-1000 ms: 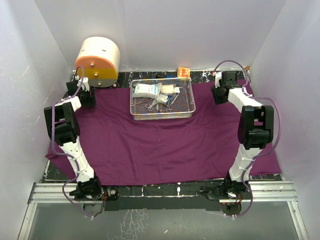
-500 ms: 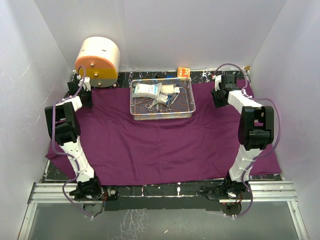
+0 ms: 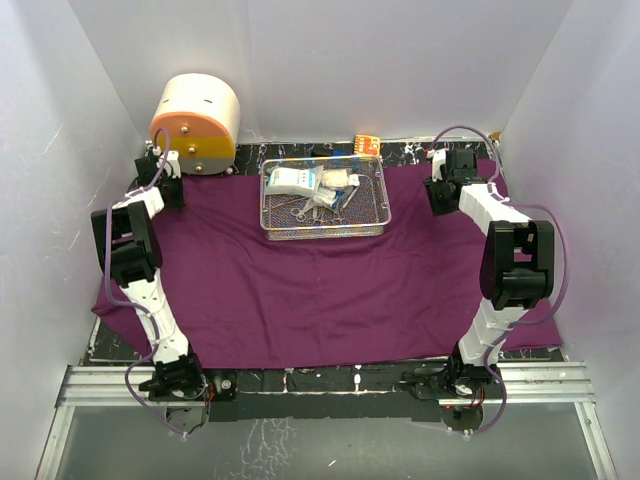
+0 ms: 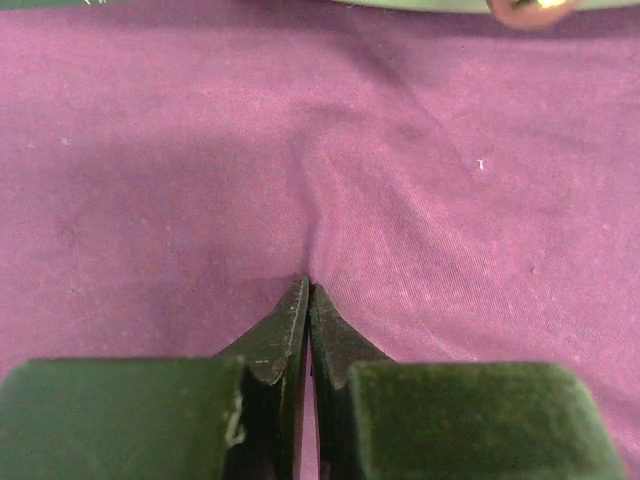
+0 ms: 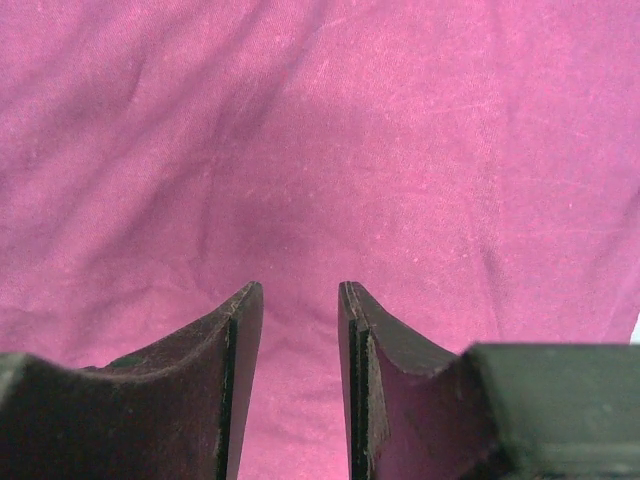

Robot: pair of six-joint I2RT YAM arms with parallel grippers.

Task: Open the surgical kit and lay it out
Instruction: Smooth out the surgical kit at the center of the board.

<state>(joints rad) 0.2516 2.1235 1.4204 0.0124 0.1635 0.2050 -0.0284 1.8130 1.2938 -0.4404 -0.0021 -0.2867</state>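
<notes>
The purple cloth wrap (image 3: 320, 290) lies spread over the table, with the silver wire-mesh tray (image 3: 325, 233) on its far middle. The tray holds white packets (image 3: 295, 180) and small steel instruments (image 3: 318, 207). My left gripper (image 3: 162, 184) is at the cloth's far left corner. In the left wrist view the left gripper (image 4: 308, 285) is shut on the cloth (image 4: 420, 150), and a crease runs away from its tips. My right gripper (image 3: 437, 195) is over the far right of the cloth. Its jaws (image 5: 298, 288) stand open above the cloth (image 5: 400, 140) with nothing between them.
A cream-and-orange round drum (image 3: 195, 122) stands at the back left, just behind my left gripper. A small orange item (image 3: 366, 143) lies behind the tray. White walls close in the left, right and back. Black table edge (image 3: 320, 380) shows in front.
My left gripper has shut on the cloth and its arm has edged toward the far left corner. The right arm has shifted slightly, with its jaws much as before.
</notes>
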